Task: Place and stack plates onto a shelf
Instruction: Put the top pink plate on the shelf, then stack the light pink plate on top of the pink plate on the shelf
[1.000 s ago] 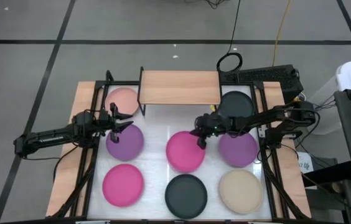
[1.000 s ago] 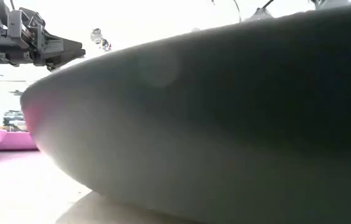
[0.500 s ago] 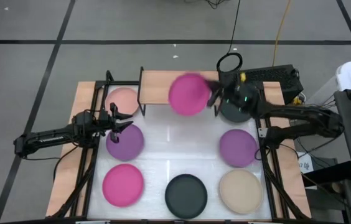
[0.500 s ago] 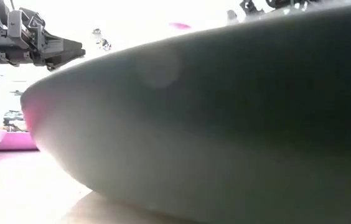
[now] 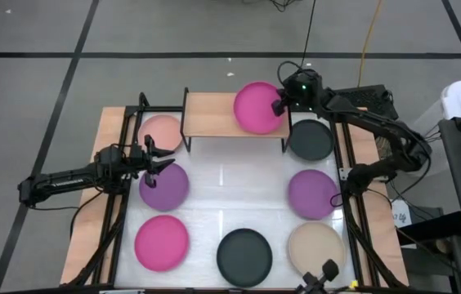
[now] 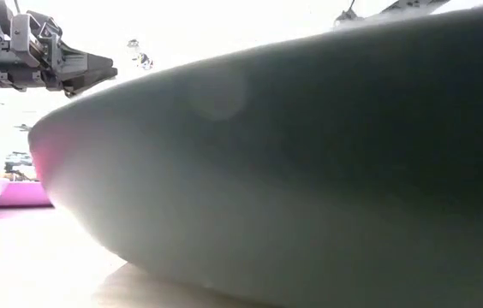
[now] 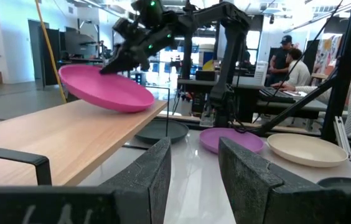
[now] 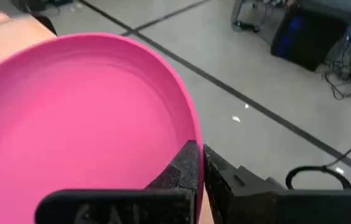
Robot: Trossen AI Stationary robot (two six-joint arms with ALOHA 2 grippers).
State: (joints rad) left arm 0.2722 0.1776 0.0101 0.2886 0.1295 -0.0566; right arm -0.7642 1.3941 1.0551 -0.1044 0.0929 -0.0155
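Your right gripper (image 5: 279,106) is clamped on the rim of a magenta plate (image 5: 258,107), holding it tilted over the right end of the shelf (image 5: 214,115); in the left wrist view the plate's (image 7: 106,88) lower edge sits at or just above the wood near the board's (image 7: 51,140) far corner, and you cannot tell whether it touches. Just beside that end of the shelf a black plate (image 5: 311,140) lies on the white table (image 5: 222,184), with a purple plate (image 5: 312,194) and a beige plate (image 5: 316,250) nearer the front on the same side. Along the front edge lie another black plate (image 5: 244,255) and a second magenta plate (image 5: 162,242). Your left gripper (image 5: 163,160) hovers with its fingers parted, between a light pink plate (image 5: 163,131) by the shelf's left end and another purple plate (image 5: 163,187).
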